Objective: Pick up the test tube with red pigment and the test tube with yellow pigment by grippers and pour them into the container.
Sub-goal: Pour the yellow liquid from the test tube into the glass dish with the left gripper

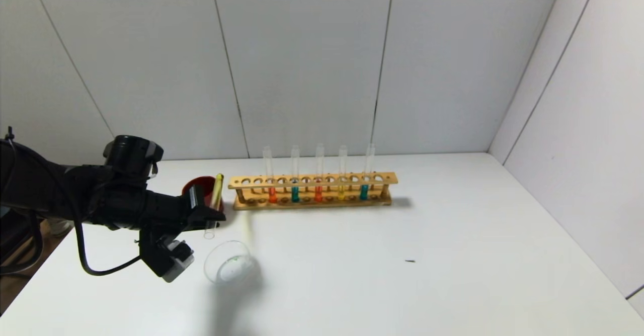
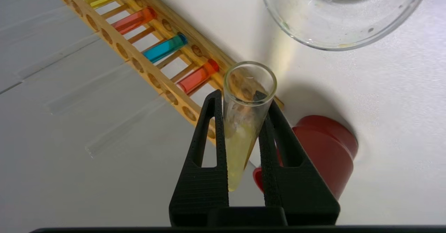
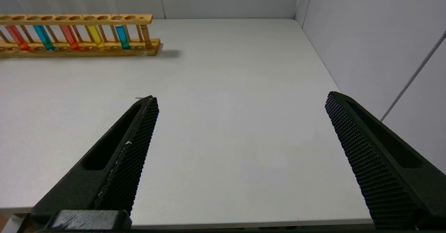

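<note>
My left gripper (image 1: 214, 216) is shut on the test tube with yellow pigment (image 1: 215, 200), also seen in the left wrist view (image 2: 244, 121). The tube is tilted, its open mouth down and the yellow at its upper closed end. The mouth hangs just behind the container (image 1: 211, 268), a clear glass dish with a green mark (image 2: 313, 41). Two red-pigment tubes (image 1: 272, 195) (image 1: 318, 193) and a second yellow tube (image 1: 341, 192) stand in the wooden rack (image 1: 312, 180). My right gripper (image 3: 241, 98) is open and empty over bare table, out of the head view.
A dark red cup (image 1: 197, 185) stands behind the left gripper, left of the rack; it also shows in the left wrist view (image 2: 324, 149). Two teal tubes (image 1: 295, 194) (image 1: 364, 191) stand in the rack. A small dark speck (image 1: 410, 261) lies mid-table. Walls close the back and right.
</note>
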Action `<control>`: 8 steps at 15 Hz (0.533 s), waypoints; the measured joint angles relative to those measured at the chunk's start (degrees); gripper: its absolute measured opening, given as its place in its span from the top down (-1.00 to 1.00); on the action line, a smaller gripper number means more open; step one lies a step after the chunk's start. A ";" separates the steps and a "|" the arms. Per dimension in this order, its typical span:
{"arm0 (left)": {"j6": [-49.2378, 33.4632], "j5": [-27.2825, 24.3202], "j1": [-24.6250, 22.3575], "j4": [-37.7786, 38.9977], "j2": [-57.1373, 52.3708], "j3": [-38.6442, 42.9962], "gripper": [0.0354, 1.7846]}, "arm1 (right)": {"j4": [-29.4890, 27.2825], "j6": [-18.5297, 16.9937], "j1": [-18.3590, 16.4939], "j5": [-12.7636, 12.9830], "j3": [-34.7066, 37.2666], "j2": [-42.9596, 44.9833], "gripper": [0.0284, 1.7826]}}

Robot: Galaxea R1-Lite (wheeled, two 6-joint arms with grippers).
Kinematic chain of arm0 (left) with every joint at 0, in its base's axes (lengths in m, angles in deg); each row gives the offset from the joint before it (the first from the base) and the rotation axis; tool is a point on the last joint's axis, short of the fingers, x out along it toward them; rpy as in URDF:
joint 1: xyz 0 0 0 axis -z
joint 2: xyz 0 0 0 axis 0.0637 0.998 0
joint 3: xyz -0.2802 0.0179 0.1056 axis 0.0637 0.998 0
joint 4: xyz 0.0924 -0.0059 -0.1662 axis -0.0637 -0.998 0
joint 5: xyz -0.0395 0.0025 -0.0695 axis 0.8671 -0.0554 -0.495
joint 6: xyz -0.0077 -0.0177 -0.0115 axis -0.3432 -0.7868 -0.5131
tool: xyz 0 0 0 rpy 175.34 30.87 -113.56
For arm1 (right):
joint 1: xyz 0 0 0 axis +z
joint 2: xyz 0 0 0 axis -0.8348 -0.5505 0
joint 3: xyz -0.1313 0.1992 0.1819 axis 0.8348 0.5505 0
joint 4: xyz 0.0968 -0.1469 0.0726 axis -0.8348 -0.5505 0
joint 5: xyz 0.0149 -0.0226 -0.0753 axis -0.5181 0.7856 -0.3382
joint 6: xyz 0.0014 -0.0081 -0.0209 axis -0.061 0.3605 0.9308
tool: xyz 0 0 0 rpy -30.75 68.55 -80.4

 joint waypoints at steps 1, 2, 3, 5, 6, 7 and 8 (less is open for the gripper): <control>0.00 0.63 0.30 0.11 0.05 0.00 0.68 | 0.02 0.00 0.00 0.00 0.00 0.00 -0.96; 0.02 1.07 0.72 0.67 0.09 0.05 0.68 | 0.00 0.00 0.00 0.00 0.00 0.00 -0.96; 0.00 1.43 1.08 1.08 0.13 0.13 0.68 | 0.00 0.00 0.00 0.00 0.00 0.00 -0.96; 0.30 2.11 1.37 2.02 0.24 0.38 0.68 | 0.02 0.00 0.00 0.02 0.00 0.00 -0.96; 1.02 2.67 1.48 3.01 0.35 0.66 0.68 | 0.00 0.00 0.00 0.00 0.00 0.00 -0.96; 1.57 3.02 1.58 4.04 0.49 0.96 0.68 | 0.00 0.00 0.00 0.00 0.00 0.00 -0.96; 1.66 3.33 1.61 5.18 0.52 1.43 0.68 | 0.00 0.00 0.00 0.02 0.00 0.00 -0.96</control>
